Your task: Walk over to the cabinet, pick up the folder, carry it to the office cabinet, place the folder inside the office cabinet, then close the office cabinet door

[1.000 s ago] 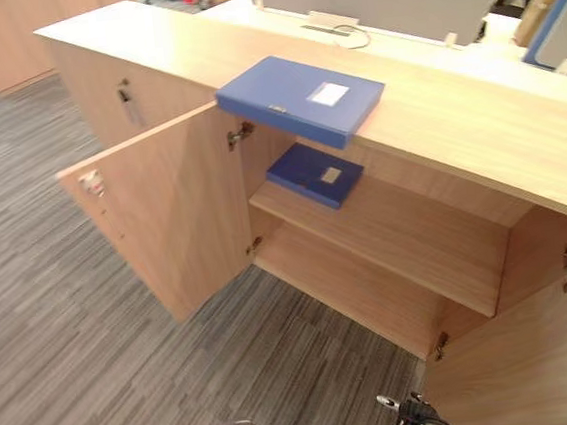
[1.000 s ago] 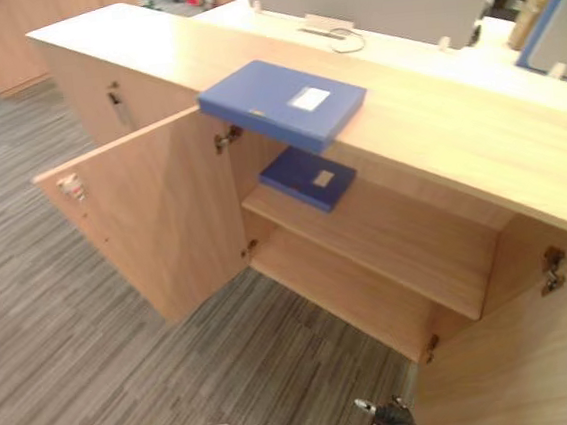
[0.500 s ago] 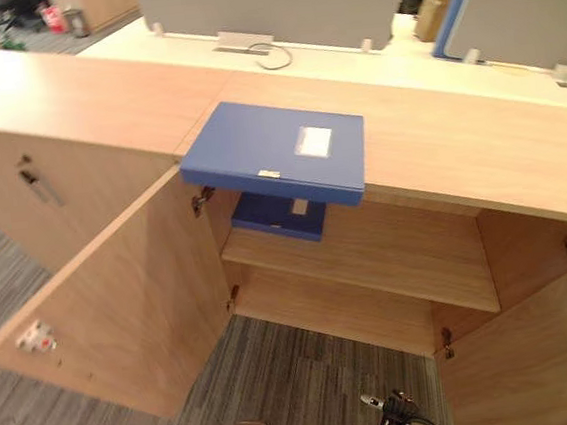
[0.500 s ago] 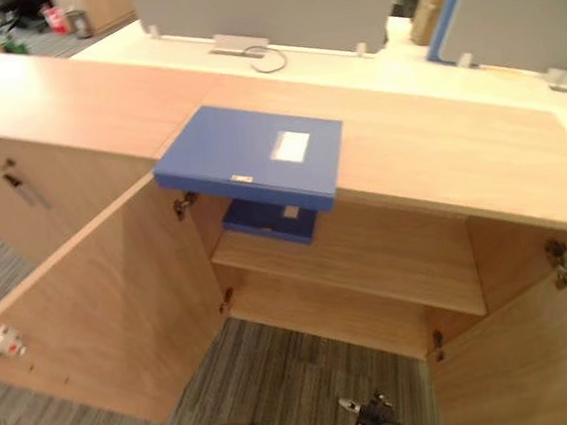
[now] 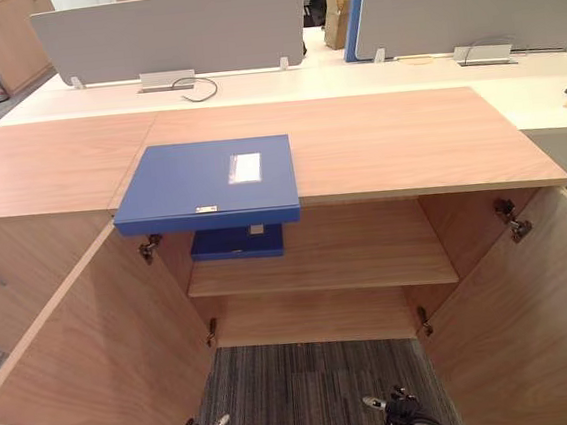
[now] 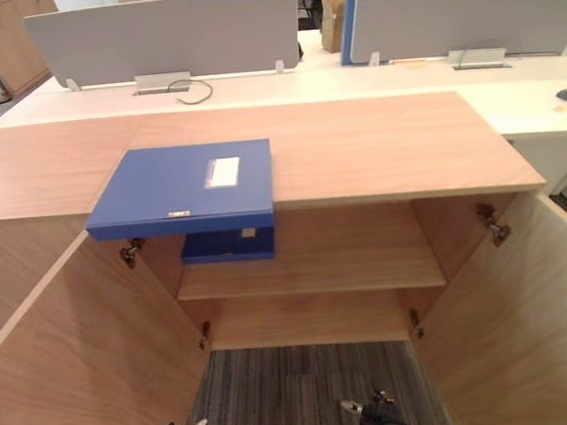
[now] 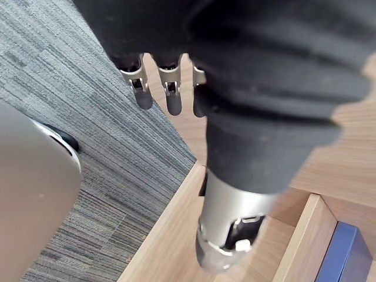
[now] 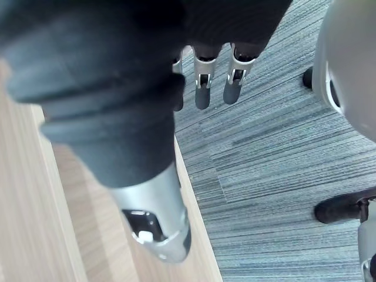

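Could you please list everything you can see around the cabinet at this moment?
folder: one, blue, on the cabinet top at its front edge
second folder: one, blue, on the upper shelf inside
cabinet: one, light wood, both doors open
white desk: one, behind the cabinet
dividers: two, grey, on the white desk
cable: one, dark, on the white desk
carpet: grey, in front of the cabinet
left hand: silver, hanging low, fingers relaxed, empty
right hand: silver, hanging low, fingers relaxed, empty
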Controlling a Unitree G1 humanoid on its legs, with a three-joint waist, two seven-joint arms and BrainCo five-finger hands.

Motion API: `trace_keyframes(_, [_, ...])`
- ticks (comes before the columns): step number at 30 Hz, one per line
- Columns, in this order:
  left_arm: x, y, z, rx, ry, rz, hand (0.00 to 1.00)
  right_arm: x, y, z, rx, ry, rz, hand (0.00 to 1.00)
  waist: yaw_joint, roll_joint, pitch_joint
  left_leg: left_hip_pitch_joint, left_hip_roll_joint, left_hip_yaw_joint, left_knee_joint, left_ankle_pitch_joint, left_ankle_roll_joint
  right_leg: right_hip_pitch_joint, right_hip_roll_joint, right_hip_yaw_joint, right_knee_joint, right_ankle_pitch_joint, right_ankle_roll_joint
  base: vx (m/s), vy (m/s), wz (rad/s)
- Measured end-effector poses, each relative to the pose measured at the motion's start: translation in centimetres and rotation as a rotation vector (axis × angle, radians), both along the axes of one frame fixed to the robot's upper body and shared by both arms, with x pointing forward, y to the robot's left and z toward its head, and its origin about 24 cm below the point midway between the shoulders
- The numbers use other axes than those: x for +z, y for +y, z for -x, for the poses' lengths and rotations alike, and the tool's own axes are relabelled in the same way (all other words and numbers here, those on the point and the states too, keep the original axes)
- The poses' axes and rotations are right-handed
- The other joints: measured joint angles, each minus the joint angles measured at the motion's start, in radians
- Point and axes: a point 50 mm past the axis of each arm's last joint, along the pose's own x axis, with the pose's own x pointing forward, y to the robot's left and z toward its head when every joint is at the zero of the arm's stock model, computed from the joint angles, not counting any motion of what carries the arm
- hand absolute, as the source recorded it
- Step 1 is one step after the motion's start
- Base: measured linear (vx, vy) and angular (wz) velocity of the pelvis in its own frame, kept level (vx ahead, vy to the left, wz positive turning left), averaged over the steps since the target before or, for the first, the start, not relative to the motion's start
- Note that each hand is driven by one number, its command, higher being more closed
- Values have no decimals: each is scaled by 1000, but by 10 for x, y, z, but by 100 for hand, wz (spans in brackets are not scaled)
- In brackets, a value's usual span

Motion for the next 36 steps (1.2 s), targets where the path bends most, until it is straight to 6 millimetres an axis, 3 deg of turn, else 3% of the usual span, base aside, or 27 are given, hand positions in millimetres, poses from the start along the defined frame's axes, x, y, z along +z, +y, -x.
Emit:
trace_keyframes(3, [-1,0,4,33,-9,28,0,0,1,1,0,1,-9,0,0,-6,-3,10,7,-8,-60,46,-21,26,27,-13,-83,22,37,-34,-206,4])
trace_keyframes(7, [-2,2,11,120,-40,106,0,-1,0,3,-16,11,-11,0,2,-19,1,58,-10,-18,-199,138,-40,48,43,-14,-170,31,52,-69,-111,0])
trace_keyframes(11, [9,0,2,206,-188,200,0,-4,-5,10,-11,39,-4,0,5,-29,2,131,-24,-70,-367,236,-44,60,55,-14,-205,27,66,-99,-45,8])
trace_keyframes(15, [48,-7,-32,335,-536,347,0,-8,0,21,32,74,-21,0,12,-66,-15,125,-36,-97,-379,242,-45,59,55,1,-213,27,67,-69,19,7])
trace_keyframes(18, [66,-9,-45,328,-638,364,0,-10,5,28,103,105,-12,0,17,-80,-21,120,-44,-101,-379,242,-44,58,55,13,-221,28,67,-8,28,7])
trace_keyframes(20, [89,-13,-60,300,-744,373,0,-10,7,28,142,118,-7,0,17,-80,-22,107,-55,-114,-378,248,-34,57,51,14,-232,29,65,11,31,18])
trace_keyframes(24, [122,-11,-70,269,-849,298,0,-11,9,29,189,128,0,0,29,-86,-29,108,-51,-115,-374,248,-33,69,56,13,-248,50,78,22,9,3])
trace_keyframes(26, [160,-9,-76,189,-952,149,0,-11,9,30,186,132,9,0,34,-85,-31,108,-46,-116,-374,247,-34,70,63,14,-249,52,78,0,0,0])
trace_keyframes(27, [170,-9,-79,167,-980,107,0,-11,9,31,185,134,10,0,37,-85,-33,108,-43,-116,-374,246,-35,71,65,14,-249,52,78,0,0,0])
trace_keyframes(29, [208,-1,-81,78,-1048,-205,0,-11,9,35,169,142,19,0,38,-84,-42,112,-37,-118,-375,238,-44,75,71,12,-246,52,78,-15,-10,1])
trace_keyframes(33, [253,16,-72,141,-1022,-778,0,-11,9,38,152,145,45,0,42,-81,-49,124,-32,-120,-379,233,-44,86,71,9,-243,52,78,-21,-2,0])
trace_keyframes(34, [264,15,-70,187,-999,-952,0,-11,8,38,145,140,59,0,44,-81,-50,128,-33,-121,-380,230,-40,90,70,8,-242,51,78,-52,-1,2])
trace_keyframes(35, [269,12,-70,209,-1004,-1003,0,-11,8,38,142,138,64,0,46,-80,-50,128,-34,-122,-380,228,-37,90,69,7,-240,50,78,-63,7,7])
trace_keyframes(36, [280,-1,-74,219,-1038,-1105,0,-11,8,38,147,140,77,0,47,-80,-50,124,-34,-126,-380,229,-41,87,68,5,-239,44,70,-60,11,6])
